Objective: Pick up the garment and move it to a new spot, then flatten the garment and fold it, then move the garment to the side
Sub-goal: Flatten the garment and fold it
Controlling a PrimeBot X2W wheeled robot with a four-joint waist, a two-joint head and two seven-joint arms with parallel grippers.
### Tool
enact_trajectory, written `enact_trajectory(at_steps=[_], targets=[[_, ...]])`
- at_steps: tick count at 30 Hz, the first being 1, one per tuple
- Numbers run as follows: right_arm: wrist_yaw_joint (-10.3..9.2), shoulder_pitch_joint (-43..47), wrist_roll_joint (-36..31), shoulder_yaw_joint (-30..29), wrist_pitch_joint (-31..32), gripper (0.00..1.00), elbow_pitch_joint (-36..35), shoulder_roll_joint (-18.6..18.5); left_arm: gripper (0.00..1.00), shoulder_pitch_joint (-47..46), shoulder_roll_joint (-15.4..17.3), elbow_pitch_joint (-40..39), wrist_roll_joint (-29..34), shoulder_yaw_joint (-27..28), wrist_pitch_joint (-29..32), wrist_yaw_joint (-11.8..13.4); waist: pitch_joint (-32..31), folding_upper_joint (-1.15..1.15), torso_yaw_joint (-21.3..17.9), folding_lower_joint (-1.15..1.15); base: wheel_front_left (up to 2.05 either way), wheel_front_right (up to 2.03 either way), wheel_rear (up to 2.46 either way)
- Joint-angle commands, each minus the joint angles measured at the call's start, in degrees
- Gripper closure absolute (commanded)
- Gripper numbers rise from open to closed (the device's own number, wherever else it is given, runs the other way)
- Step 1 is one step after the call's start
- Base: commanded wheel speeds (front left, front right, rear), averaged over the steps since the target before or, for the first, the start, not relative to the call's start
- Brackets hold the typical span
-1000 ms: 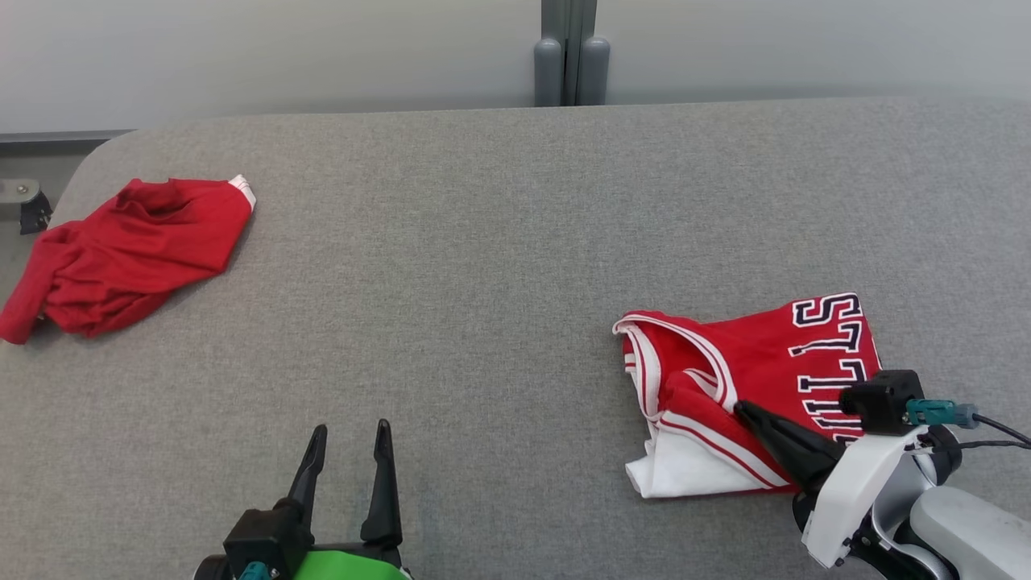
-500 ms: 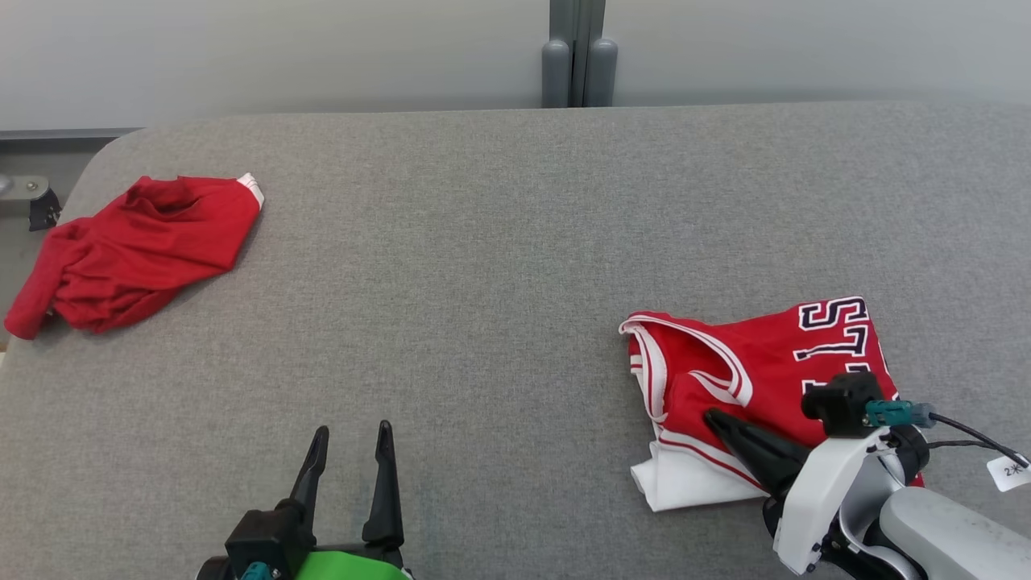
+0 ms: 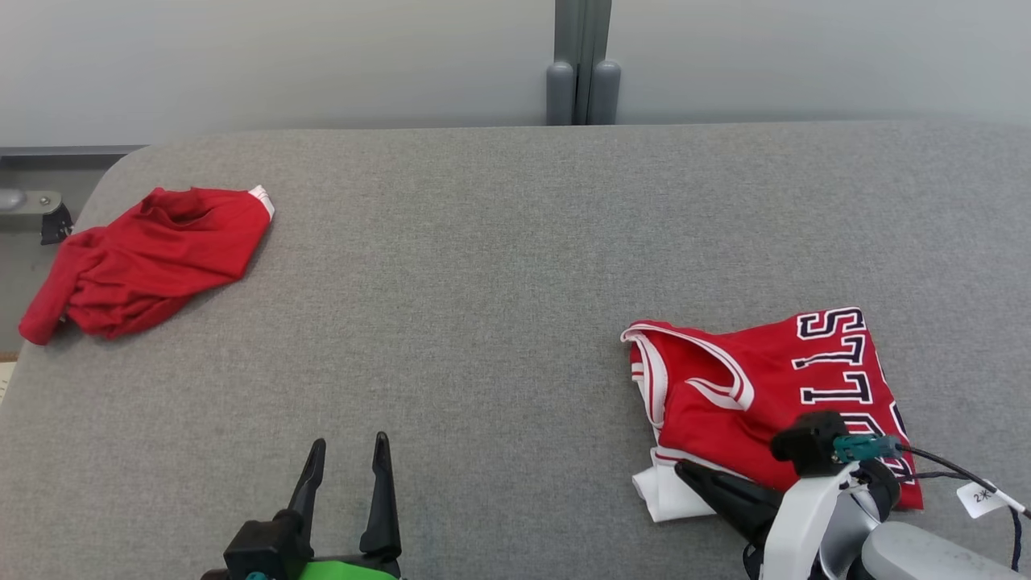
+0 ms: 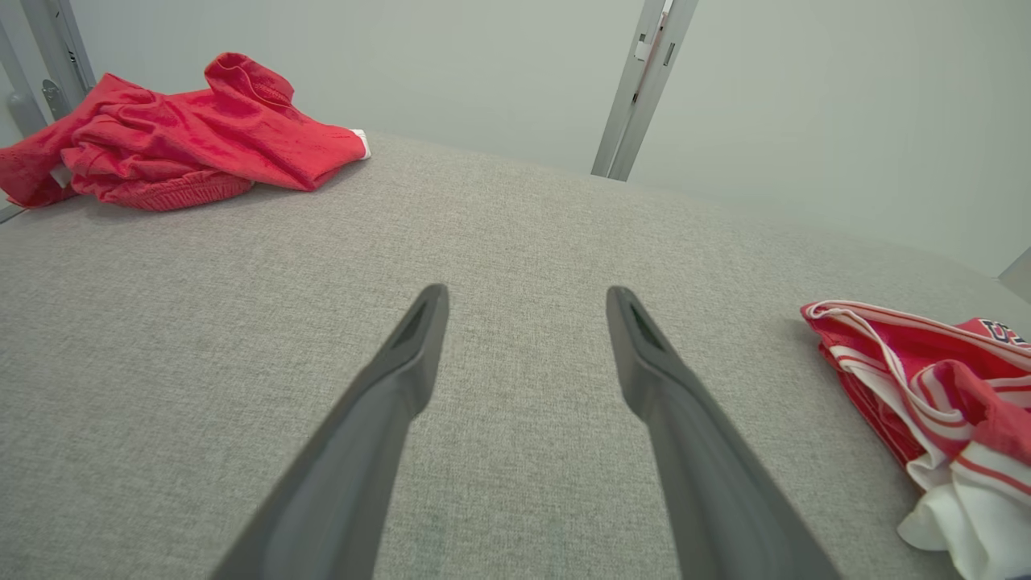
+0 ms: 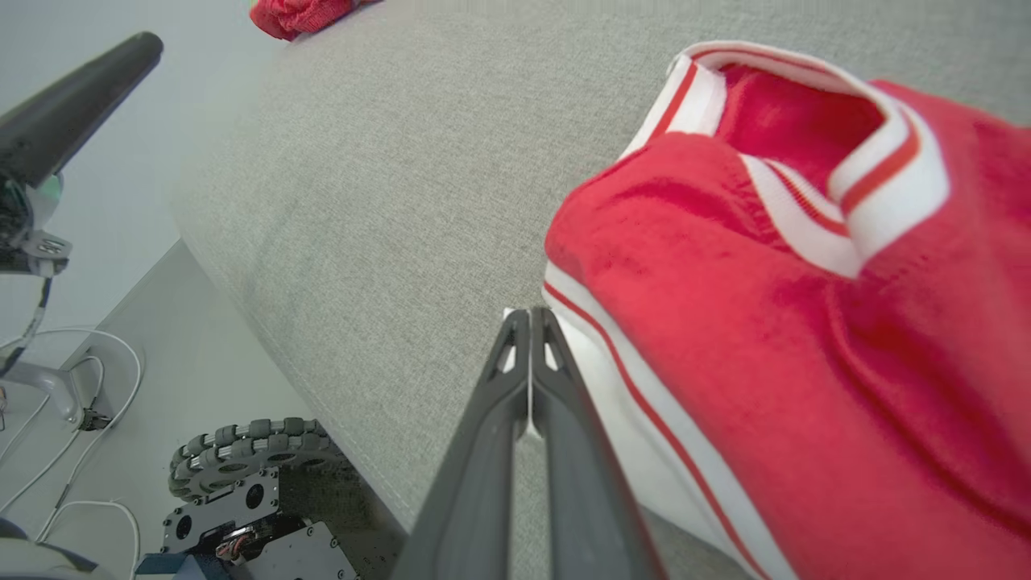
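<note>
We see a red jersey (image 3: pixel 765 379) with white and red trim and dark letters lying folded on the grey table (image 3: pixel 483 282), on the right side and close to the near edge; a white part of it sticks out at its near left corner; in the left wrist view the jersey (image 4: pixel 926 379) sits far to the right, and in the right wrist view the jersey (image 5: pixel 765 322) is big and close, with its striped neck hole at the top. Our right gripper (image 3: pixel 683 470) rests its tip at that white corner; its two fingers are pressed tight together (image 5: pixel 529 314); a thin bit of white shows between them, but we cannot tell if any cloth is pinched there. Our left gripper (image 3: pixel 348 441) is low on the left, above bare table, well apart from the jersey; its fingers are spread wide (image 4: pixel 527 294) and nothing is between them. A second red cloth (image 3: pixel 153 258) lies bunched up at the far left corner of the table. A grey post (image 3: pixel 582 72) stands behind the far edge; a ridged wheel (image 5: pixel 258 451) shows on the floor below the table edge.
</note>
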Motion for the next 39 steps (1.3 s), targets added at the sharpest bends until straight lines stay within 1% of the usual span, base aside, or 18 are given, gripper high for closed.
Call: enact_trajectory(at_steps=[1,4,7,12,16,20,22,26,31,39], targets=[[-0.07,-0.1,-0.2,-0.8,-0.8,1.00,-0.5,-0.4,0.00,0.5,0.1,-0.1,-0.3,0.1,-0.2,0.2,0.0,0.00,-0.2,0.00,0.00,0.00,0.00],[-0.08,-1.0,-0.6,-2.5,-1.8,1.00,-1.1,-0.9,0.00,0.8,0.1,-0.1,-0.2,0.2,-0.2,0.2,-0.3,0.00,-0.5,0.00,0.00,0.00,0.00],[-0.08,-1.9,-1.4,-4.2,-1.1,1.00,-0.6,-1.5,0.00,0.7,0.1,0.0,0.1,0.1,-0.2,-0.2,-0.2,0.00,-0.7,0.00,0.00,0.00,0.00],[-0.08,-4.0,-2.3,-5.1,1.8,1.00,2.0,-0.2,0.00,-1.1,0.1,-0.3,0.0,-0.8,-0.2,-0.4,1.2,0.00,-0.3,0.00,0.00,0.00,0.00],[-0.07,-6.0,-3.3,-4.1,4.2,1.00,5.6,1.4,0.00,-2.0,0.1,-0.2,-0.2,-1.2,-0.2,-0.6,2.8,0.00,0.4,0.00,0.00,0.00,0.00],[-0.08,-6.6,-4.0,-3.3,3.9,1.00,8.5,2.9,0.00,-2.6,0.1,-0.1,-0.4,-1.0,-0.2,-0.4,3.9,0.00,1.0,0.00,0.00,0.00,0.00],[-0.07,-5.8,-3.7,-2.7,3.3,1.00,8.6,3.4,0.00,-2.4,0.1,-0.1,-0.4,-0.7,-0.2,-0.2,4.0,0.00,1.1,0.00,0.00,0.00,0.00],[-0.08,-3.4,-3.0,-0.8,2.4,1.00,7.4,3.0,0.00,-2.1,0.1,0.0,-0.4,-0.4,-0.2,0.1,3.7,0.00,1.1,0.00,0.00,0.00,0.00],[-0.07,-1.1,-2.5,1.2,2.2,1.00,6.0,2.9,0.00,-1.4,0.1,-0.4,-0.6,-0.1,-0.2,0.2,2.9,0.00,-0.1,0.00,0.00,0.00,0.00],[-0.08,0.1,-2.3,2.7,2.0,1.00,6.0,4.6,0.00,-1.6,0.1,-0.5,-0.2,0.0,-0.2,0.0,2.6,0.00,-2.3,0.00,0.00,0.00,0.00]])
